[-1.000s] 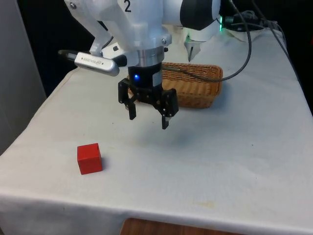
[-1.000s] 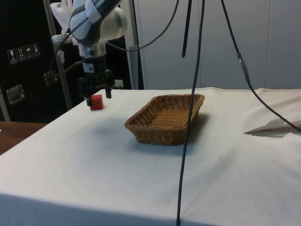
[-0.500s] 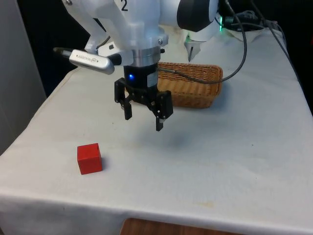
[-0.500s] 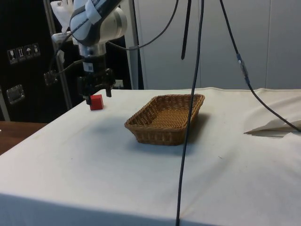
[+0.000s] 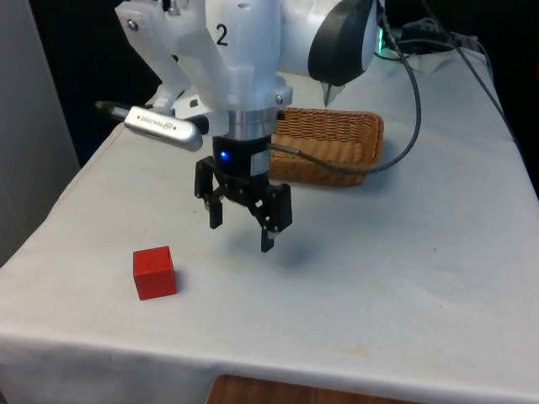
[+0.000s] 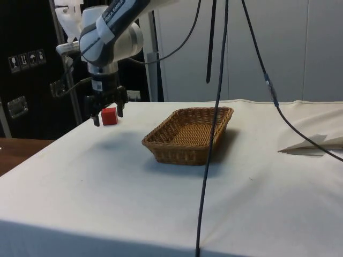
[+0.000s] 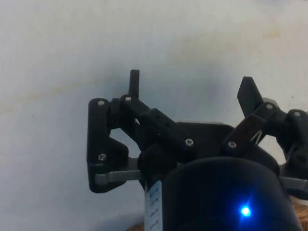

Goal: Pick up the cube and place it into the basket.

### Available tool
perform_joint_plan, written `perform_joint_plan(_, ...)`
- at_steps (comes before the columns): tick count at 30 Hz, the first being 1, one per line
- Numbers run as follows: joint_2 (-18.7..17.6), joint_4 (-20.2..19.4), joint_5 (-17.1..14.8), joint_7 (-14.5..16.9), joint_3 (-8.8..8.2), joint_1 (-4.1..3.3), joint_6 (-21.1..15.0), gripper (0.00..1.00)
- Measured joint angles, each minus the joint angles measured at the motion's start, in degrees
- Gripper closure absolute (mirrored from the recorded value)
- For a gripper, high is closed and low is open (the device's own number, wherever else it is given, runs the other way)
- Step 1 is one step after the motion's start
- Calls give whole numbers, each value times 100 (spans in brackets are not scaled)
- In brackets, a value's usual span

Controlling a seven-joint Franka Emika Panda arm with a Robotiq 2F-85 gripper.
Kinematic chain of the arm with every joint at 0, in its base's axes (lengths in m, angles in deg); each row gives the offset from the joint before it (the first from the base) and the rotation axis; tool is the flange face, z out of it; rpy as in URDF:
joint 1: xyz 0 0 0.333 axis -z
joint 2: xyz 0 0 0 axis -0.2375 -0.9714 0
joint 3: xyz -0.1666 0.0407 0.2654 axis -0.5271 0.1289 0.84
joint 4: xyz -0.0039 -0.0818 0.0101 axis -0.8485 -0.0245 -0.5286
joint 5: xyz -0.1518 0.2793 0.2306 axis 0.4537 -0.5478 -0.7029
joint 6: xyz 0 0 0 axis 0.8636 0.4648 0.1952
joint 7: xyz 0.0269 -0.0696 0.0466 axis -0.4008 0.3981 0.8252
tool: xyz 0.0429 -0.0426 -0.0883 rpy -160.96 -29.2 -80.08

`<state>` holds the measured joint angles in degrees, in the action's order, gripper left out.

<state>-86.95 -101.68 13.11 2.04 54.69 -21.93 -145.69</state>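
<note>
In the front view, the white arm hides the woven wicker basket's (image 5: 337,147) near-left corner; the cloth-covered counter (image 5: 404,286) runs past the edges.

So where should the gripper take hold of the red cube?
From above, on two opposite side faces of the red cube. It sits flat on the cloth with its top and sides exposed and nothing beside it. The open gripper hangs off to the front view's right.

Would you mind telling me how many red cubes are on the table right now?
1. The red cube sits on the white cloth near the front view's left, apart from the open gripper above the cloth. None shows in the basket.
</note>
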Motion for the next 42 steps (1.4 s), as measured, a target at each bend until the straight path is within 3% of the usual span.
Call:
perform_joint_plan(12, -160, 201, 0, -132, -97, 6, 0, 0)
perform_joint_plan(29, -143, 355, -138, -6, -413, 143, 52, 0)
perform_joint_plan(42, -521, 928, -155, -201, -470, 201, -6, 0)
